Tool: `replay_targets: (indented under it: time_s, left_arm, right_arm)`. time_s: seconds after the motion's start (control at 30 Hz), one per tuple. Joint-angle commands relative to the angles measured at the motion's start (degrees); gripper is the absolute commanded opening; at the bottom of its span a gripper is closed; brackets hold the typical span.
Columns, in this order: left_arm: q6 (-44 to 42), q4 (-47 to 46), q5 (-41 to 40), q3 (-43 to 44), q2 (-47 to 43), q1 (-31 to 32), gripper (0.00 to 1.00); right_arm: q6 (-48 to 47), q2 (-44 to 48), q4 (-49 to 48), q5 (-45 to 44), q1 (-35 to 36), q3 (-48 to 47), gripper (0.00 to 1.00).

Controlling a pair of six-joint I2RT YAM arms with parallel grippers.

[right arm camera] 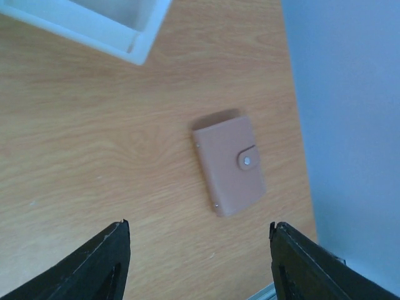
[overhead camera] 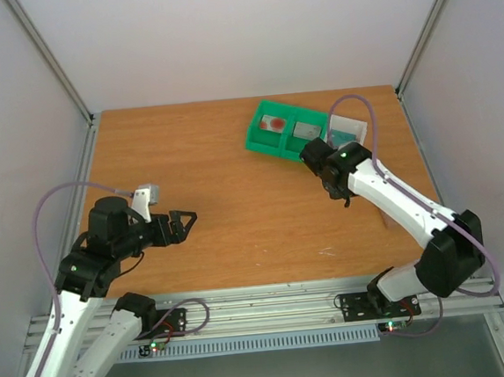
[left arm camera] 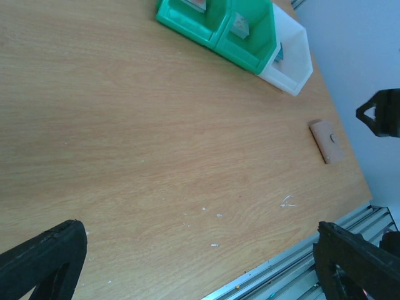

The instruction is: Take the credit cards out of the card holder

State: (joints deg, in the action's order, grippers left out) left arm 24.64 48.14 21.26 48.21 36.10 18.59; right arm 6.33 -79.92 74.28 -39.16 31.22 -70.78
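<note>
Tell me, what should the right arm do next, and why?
Probably lower the right end effector toward the card holder. The holder lies closed on the table, its snap tab fastened, just ahead of the open fingers, and nothing touches it yet.

The compartment tray (overhead camera: 257, 140) sat at the far right of the table (overhead camera: 189, 176). A credit card (overhead camera: 274, 123) lay in its left compartment and a second credit card (overhead camera: 305, 131) in the middle one. The card holder (right arm camera: 228, 162) lay flat on the table by the right edge, nearer than the tray and apart from it.
</note>
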Motion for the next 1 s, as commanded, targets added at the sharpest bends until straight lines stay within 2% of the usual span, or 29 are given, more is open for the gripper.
replay_targets:
  time_s: [0.0,0.4,0.67,0.97]
  left_arm:
    - [-1.7,-2.9,0.5,-0.9,-1.3,-0.3,0.99]
    - [-2.4,-2.6,0.1,-0.6,-1.5,-0.3,0.99]
    - [-2.3,-2.8,-0.3,-0.7,-2.7,-0.3,0.99]
    - [-2.3,-3.8,0.2,-1.2,-3.9,-0.3,0.99]
  right_arm:
    - [-4.1,-4.2,-1.5,-2.1,-5.6,-1.0,0.59]
    - [-10.1,-19.9,-8.6,-2.1,-16.0,0.7,0.43]
    - [-9.8,-30.5,-8.1,-5.8,-18.6,-1.1,0.43]
    - [-8.1,-36.1,-10.0,-2.5,-21.2,-1.9,0.38]
